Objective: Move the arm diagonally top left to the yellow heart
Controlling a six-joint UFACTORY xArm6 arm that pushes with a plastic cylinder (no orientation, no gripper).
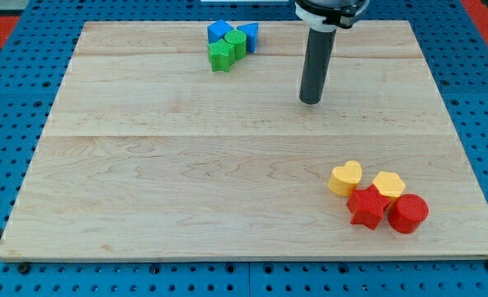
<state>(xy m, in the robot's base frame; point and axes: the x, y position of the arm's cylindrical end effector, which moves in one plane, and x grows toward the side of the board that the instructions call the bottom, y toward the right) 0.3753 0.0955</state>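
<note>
Camera view: my tip (310, 101) sits on the table (186, 190), upper centre-right; end effector is a bare rod, no jaws, holding nothing. Yellow heart (345, 177) at roughly 5 o'clock from tip, well apart. Beside it: second yellow block (389, 185), red star (367, 207), red cylinder (408, 213). Blue/green cluster (230, 43) at 10 o'clock.

tool tip (310, 101) well above yellow heart (345, 177), slightly to the view's left

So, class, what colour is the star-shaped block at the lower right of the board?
Red. The star block shows clearly in the camera view, beside the yellow heart.
</note>
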